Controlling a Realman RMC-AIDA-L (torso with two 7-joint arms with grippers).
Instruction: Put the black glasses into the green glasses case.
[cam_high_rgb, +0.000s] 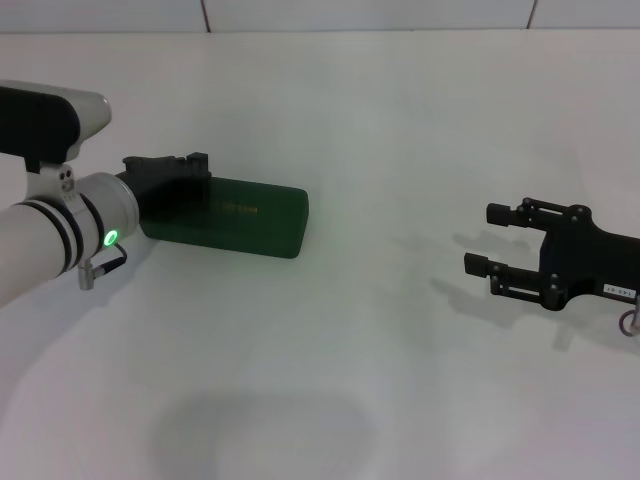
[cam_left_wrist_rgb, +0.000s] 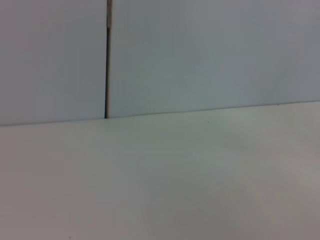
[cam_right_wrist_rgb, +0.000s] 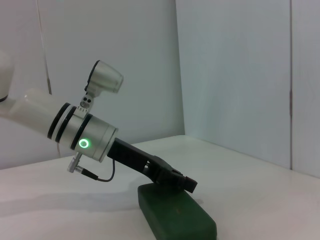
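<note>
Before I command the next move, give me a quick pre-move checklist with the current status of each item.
1. Green glasses case lid shut: ok, it lies closed on the table.
2. Black glasses located: not ok, not visible in any view.
3. Left claw at the case: ok, it sits over the case's left end; contact cannot tell.
4. Left claw open or shut: cannot tell.
5. Right claw clear of the case: ok, open, empty, well off to the right.
6. Left wrist camera useful: not ok, it shows only table and wall.
</note>
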